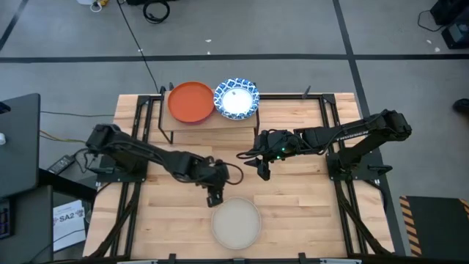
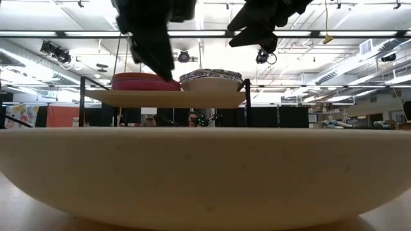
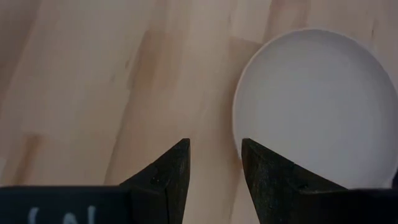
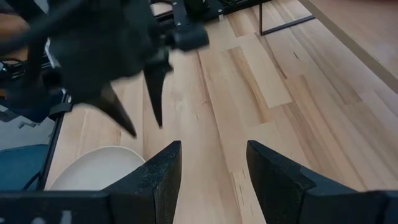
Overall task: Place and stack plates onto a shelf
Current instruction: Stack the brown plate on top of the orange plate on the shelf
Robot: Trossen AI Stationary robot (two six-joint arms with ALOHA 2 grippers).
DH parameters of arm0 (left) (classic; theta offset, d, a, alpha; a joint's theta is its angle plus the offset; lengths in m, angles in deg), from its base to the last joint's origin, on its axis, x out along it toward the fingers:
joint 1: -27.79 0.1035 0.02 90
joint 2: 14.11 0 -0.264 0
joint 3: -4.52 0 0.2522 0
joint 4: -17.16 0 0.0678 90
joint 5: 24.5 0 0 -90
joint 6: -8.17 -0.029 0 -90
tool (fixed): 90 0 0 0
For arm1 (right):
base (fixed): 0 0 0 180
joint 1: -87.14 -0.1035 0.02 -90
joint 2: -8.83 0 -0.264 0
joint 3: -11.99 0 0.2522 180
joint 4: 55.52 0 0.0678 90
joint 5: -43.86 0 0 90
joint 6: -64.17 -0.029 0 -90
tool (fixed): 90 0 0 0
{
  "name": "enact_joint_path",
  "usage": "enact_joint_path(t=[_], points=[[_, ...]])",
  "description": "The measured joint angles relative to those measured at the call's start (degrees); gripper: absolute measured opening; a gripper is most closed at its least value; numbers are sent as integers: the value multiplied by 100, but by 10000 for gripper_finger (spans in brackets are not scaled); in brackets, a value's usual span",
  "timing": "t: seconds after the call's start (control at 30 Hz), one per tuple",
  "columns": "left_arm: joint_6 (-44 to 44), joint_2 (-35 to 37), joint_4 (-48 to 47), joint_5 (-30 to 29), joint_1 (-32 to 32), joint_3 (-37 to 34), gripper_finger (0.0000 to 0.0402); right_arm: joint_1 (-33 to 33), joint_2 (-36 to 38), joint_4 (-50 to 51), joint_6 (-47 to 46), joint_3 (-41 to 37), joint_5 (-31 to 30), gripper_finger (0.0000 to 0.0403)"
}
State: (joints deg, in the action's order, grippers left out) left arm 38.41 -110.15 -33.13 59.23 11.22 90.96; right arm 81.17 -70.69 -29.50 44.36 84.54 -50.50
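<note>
A beige plate (image 1: 236,223) lies flat on the wooden table near its front edge; it fills the foreground of the low view (image 2: 205,173). My left gripper (image 1: 214,196) hovers open just beyond the plate's far left rim; in its wrist view (image 3: 214,155) only bare table shows between the fingers, with the plate (image 3: 317,106) beside one fingertip. My right gripper (image 1: 262,170) stands open over the table's middle (image 4: 211,149), with nothing between its fingers. At the back, the shelf (image 1: 212,123) carries an orange plate (image 1: 191,101) and a blue-patterned white plate (image 1: 236,98) side by side.
The shelf's thin black legs (image 2: 247,106) stand on the table at the back. Black frame rails (image 1: 344,198) run along the table's left and right sides. Bare wood (image 1: 308,205) lies to the right of the beige plate.
</note>
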Motion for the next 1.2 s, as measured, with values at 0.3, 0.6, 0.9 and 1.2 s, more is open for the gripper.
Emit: enact_joint_path(t=[0.3, 0.6, 0.9, 1.2], points=[[-284, -692, 889, 175, -1, 0, 151, 0, 0, 44, 15, 0, 0, 187], [-287, -1198, 1258, 183, -3, 0, 151, 2, 0, 56, 44, 0, -2, 187], [-245, -1570, 1285, 213, -7, 0, 151, 15, 0, 54, 45, 0, -2, 187], [-242, -1658, 1316, 397, -7, 2, 151, 15, 0, 67, 46, 0, -2, 187]])
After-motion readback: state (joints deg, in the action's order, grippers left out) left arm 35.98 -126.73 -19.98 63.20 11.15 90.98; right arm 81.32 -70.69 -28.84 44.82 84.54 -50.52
